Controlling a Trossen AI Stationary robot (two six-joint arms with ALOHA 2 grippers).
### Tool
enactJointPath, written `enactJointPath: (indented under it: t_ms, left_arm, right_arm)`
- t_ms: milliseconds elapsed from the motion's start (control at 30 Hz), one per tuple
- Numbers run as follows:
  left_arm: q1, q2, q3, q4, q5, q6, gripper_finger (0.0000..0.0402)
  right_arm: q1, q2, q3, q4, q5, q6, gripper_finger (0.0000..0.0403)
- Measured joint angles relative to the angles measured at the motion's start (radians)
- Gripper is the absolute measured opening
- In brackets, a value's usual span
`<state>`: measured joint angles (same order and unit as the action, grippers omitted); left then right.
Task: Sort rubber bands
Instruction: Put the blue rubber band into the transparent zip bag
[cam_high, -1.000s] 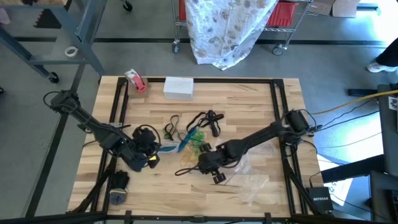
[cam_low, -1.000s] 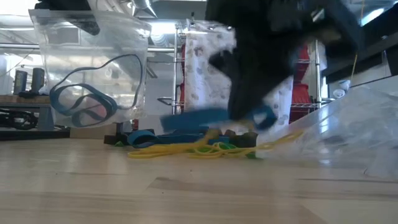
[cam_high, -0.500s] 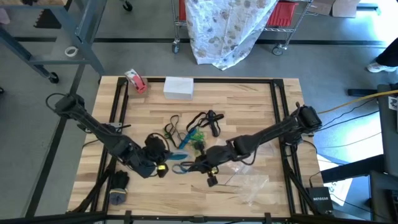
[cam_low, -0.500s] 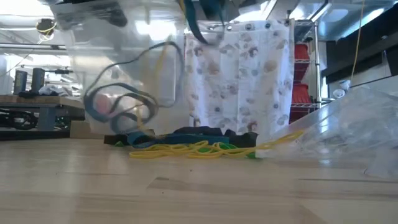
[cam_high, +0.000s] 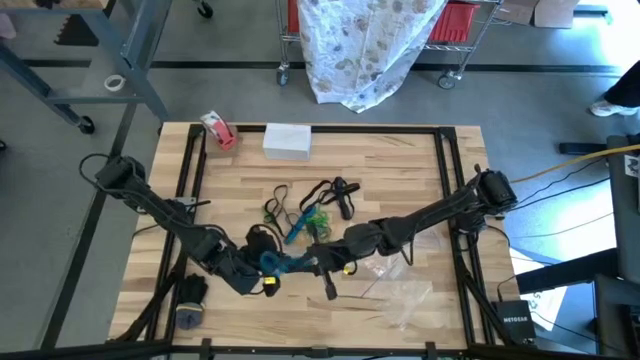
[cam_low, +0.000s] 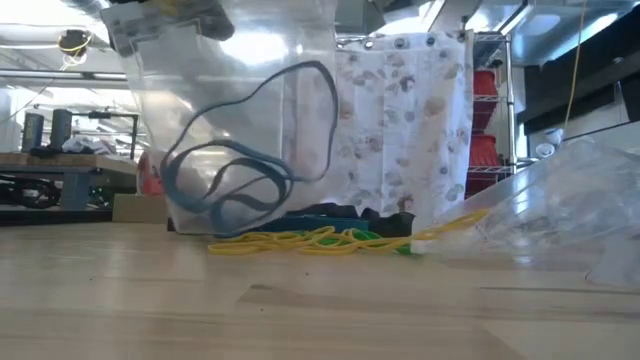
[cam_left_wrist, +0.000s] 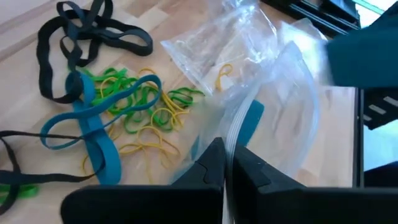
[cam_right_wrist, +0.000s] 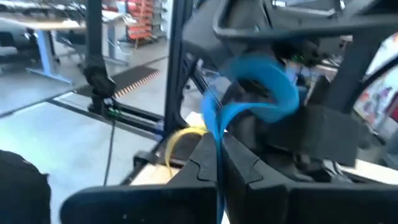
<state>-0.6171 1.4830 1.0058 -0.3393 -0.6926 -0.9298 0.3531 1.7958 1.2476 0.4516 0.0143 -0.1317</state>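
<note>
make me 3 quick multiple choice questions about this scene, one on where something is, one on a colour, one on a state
1. Where is the red-and-white tape roll?
A. at the table's far left corner
B. inside a bag
C. under the right arm

2. What colour is the band pinched by the right gripper?
A. black
B. blue
C. green

3. What state is the left gripper in?
A. open over the pile
B. shut on the clear bag
C. shut on nothing

Answers:
1. A, since the high view shows it by the white box at that corner.
2. B, since the right wrist view shows a blue loop rising from its closed fingers.
3. B, since the left wrist view shows the bag's edge clamped between its fingers.
</note>
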Motion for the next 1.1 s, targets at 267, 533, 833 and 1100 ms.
enactJointPath:
  t_ms: [267,533,833,1100]
  left_arm:
    - [-0.026,-0.004,0.000,-0.048,0.002,0.002,0.0000]
    - [-0.038,-0.005,0.000,-0.258,-0.003,-0.169,0.0000]
    - [-0.029,-0.005,0.000,-0.307,-0.007,-0.214,0.0000]
    - [-0.011,-0.005,0.000,-0.304,-0.008,-0.200,0.0000]
  right_arm:
    - [0.083,-0.045,0.000,-0.277,0.039,0.079,0.0001]
    - [0.158,-0.032,-0.021,-0.682,0.271,0.247,0.0001]
    - [0.156,0.075,-0.169,-0.634,0.237,0.522,0.0001]
    - [0.125,0.100,-0.189,-0.612,0.191,0.621,0.0079]
